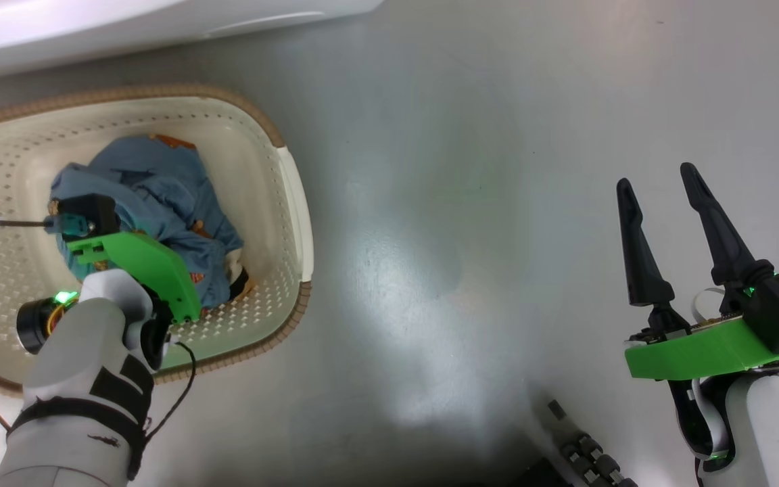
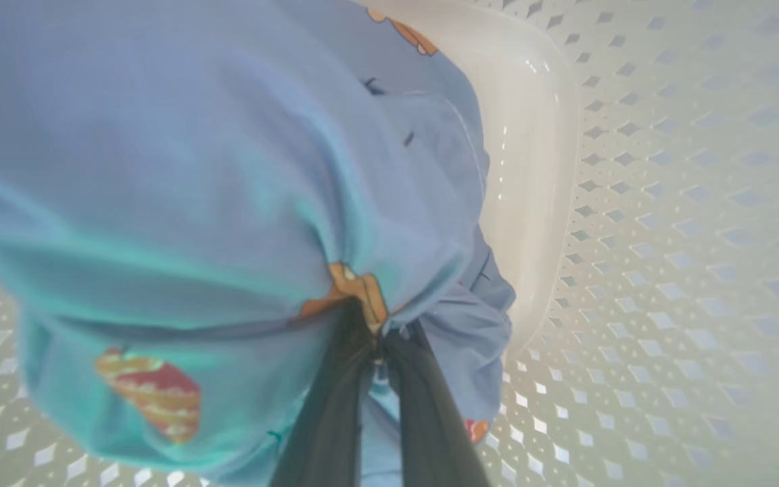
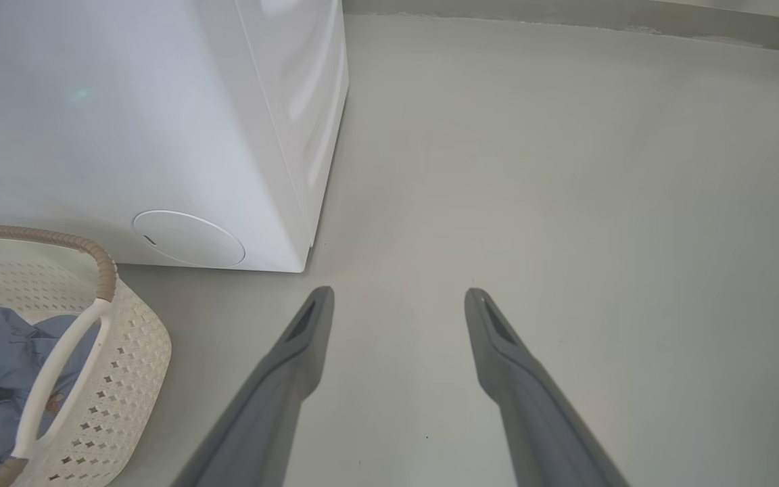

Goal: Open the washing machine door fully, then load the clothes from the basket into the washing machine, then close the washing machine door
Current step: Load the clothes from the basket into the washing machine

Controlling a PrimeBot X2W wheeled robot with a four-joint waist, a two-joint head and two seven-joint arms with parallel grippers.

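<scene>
No writing, label or number is legible on the washing machine (image 3: 126, 135), basket (image 1: 293, 203) or clothes (image 1: 153, 182).

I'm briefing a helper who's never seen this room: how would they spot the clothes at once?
On the grey floor beside the white washing machine stands a cream perforated basket with a brown woven-look rim. Inside lies one bundle, the clothes: light blue fabric with orange cartoon prints against plain cream plastic, pinched by the left gripper.
</scene>
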